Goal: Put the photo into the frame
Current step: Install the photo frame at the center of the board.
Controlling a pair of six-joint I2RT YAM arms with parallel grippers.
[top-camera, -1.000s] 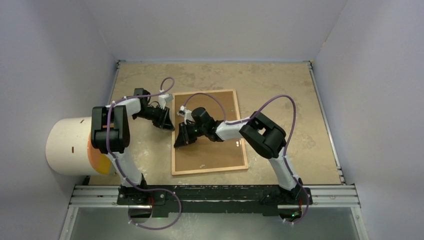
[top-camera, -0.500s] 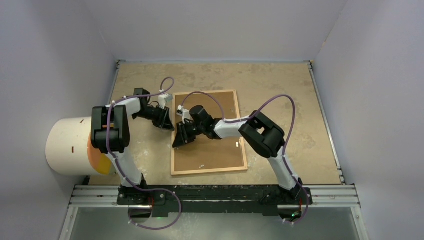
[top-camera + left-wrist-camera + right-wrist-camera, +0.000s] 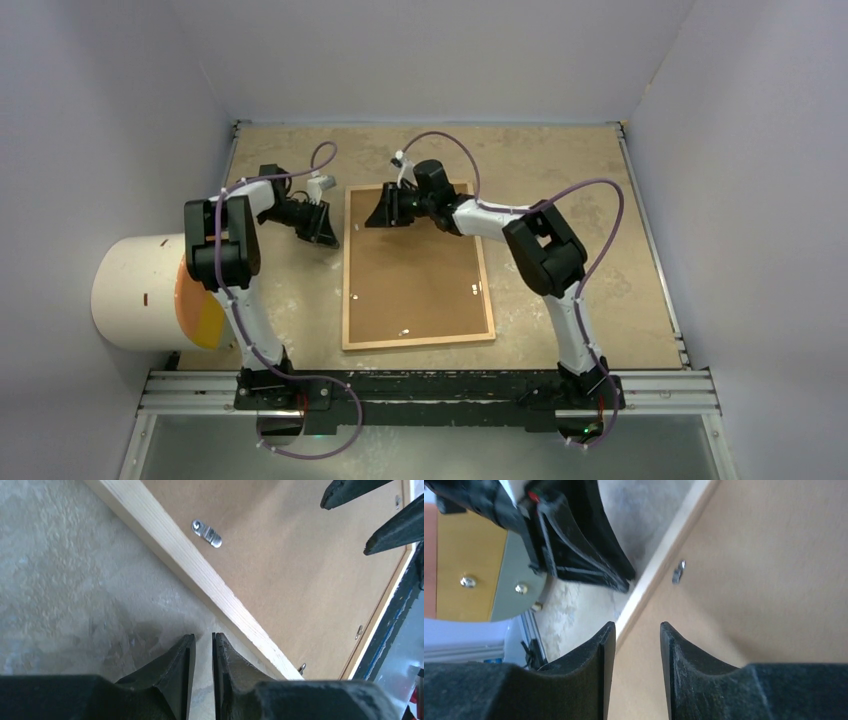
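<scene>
The frame (image 3: 346, 270) lies face down on the bench (image 3: 560, 180), with the brown backing board (image 3: 415, 270) seated inside it. The photo is not in view. It may be under the board, but that cannot be told.

The left end effector (image 3: 325, 225) sits just beside the frame's left rail near the far corner, nearly clenched and holding nothing that can be made out. The right end effector (image 3: 383, 212) hovers over the backing board near the left rail, released, with its jaws parted and empty.

The step in hand looks like work on the metal clips (image 3: 206, 533) that hold the board. The next move probably calls for a fingertip lowered precisely onto one small clip to turn it, while the frame is braced against sliding.
</scene>
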